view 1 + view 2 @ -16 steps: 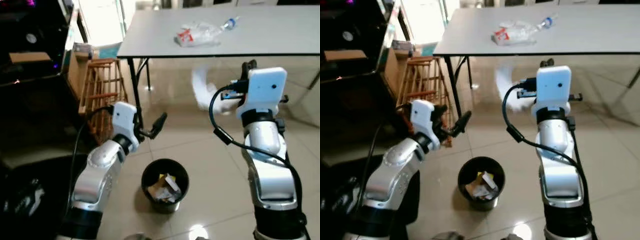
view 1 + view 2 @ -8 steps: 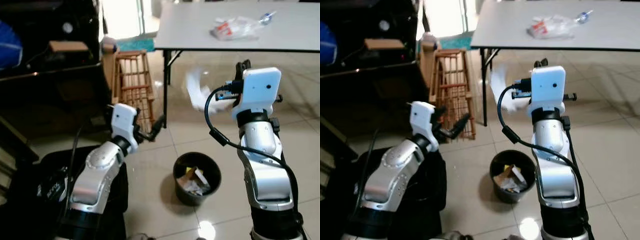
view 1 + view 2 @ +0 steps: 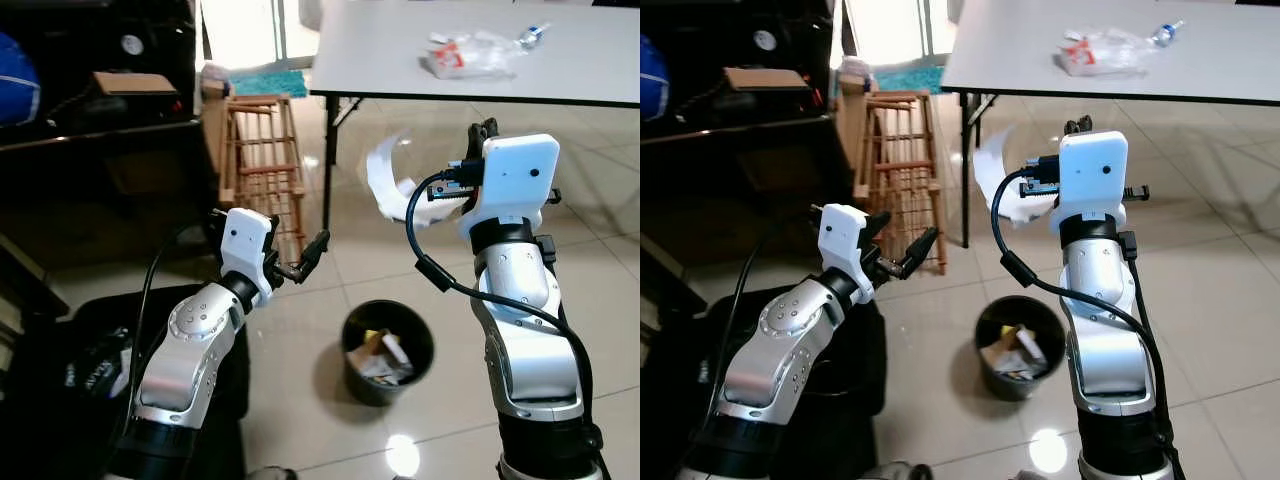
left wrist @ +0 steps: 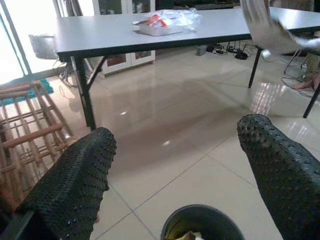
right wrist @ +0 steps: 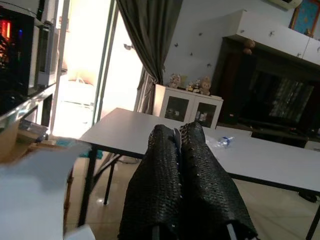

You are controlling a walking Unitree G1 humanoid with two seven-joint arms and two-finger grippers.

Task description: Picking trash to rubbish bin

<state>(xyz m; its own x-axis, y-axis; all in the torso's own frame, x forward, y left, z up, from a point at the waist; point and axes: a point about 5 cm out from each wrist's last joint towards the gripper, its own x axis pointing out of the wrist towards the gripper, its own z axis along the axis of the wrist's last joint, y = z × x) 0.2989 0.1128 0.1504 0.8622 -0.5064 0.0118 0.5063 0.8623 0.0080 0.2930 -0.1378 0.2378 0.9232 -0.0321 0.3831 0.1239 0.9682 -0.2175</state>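
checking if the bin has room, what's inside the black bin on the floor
The black bin holds crumpled paper and wrapper scraps, white and yellowish. Anything beneath that top layer is covered.

Glossy beige tile floor (image 3: 600,250) w/ light reflections. Grey table (image 3: 400,60) on black legs, upper right of frame; wooden rack (image 3: 262,160) beside it at upper centre-left. Bright daylight from window (image 3: 240,30) at top, dark furniture upper left.

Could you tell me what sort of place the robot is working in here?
Most likely a home living area: a tiled floor, a long grey table bearing plastic litter, and a white glass-door cabinet with figurines beside a curtained glass door.
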